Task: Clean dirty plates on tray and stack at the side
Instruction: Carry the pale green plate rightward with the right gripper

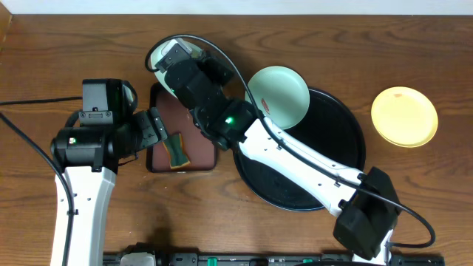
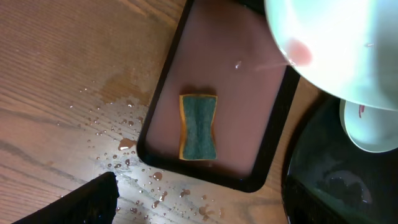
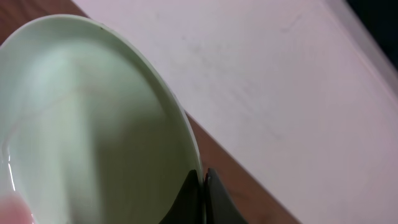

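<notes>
My right gripper (image 3: 202, 186) is shut on the rim of a mint-green plate (image 3: 93, 124) and holds it tilted in the air. In the left wrist view this plate (image 2: 336, 43) hangs over the far end of the small tray and shows a reddish smear. A second mint-green plate (image 1: 279, 94) rests on the upper-left rim of the black tray (image 1: 318, 177); its smear shows in the left wrist view (image 2: 370, 127). The yellow plate (image 1: 403, 116) lies on the table, right of the black tray. My left gripper (image 1: 157, 131) is open and empty beside the small tray's left edge.
A reddish-brown rectangular tray (image 1: 199, 159) holds a green-and-yellow sponge (image 1: 176, 150), also seen in the left wrist view (image 2: 198, 126). Water drops (image 2: 124, 149) lie on the wood near it. The right arm (image 1: 295, 159) crosses over the black tray.
</notes>
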Tool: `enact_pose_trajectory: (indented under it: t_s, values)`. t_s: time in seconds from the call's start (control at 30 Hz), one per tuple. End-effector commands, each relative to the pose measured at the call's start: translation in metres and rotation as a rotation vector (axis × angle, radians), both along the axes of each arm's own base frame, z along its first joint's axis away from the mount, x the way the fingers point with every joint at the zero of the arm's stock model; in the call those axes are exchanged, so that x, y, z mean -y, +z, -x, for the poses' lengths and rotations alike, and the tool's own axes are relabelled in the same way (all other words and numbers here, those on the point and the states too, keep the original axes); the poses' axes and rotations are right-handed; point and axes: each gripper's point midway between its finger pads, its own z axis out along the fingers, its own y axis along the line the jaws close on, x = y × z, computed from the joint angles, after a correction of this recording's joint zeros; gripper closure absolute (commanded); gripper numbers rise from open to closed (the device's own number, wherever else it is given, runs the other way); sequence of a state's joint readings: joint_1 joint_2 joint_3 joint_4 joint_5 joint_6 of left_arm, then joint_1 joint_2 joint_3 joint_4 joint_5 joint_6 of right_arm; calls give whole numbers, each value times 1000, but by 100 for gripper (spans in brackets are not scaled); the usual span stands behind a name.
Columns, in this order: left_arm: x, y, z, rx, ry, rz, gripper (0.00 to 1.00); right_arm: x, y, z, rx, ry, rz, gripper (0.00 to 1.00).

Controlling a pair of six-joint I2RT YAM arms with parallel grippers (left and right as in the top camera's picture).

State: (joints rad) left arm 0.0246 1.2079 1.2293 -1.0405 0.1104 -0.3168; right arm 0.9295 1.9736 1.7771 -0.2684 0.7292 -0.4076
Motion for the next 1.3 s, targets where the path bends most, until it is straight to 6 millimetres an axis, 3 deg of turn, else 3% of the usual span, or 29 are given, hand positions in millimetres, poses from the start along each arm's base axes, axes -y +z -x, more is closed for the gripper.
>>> enact_pose_trajectory:
  t_s: [0.0, 0.3, 0.9, 1.1, 1.27]
  values:
    - [0, 6, -1, 18, -1, 7, 15, 7, 34, 9, 102, -29, 87, 99]
    - [0, 6, -1, 18, -2, 7, 15, 1, 54, 13, 184, -32, 135, 99]
    - [0, 6, -1, 18, -2, 7, 15, 4, 58, 12, 192, -58, 97, 99]
    - [0, 6, -1, 18, -2, 7, 15, 18, 28, 13, 78, -130, -4, 99]
    - [0, 6, -1, 18, -2, 7, 15, 24, -36, 20, -259, -130, -242, 99]
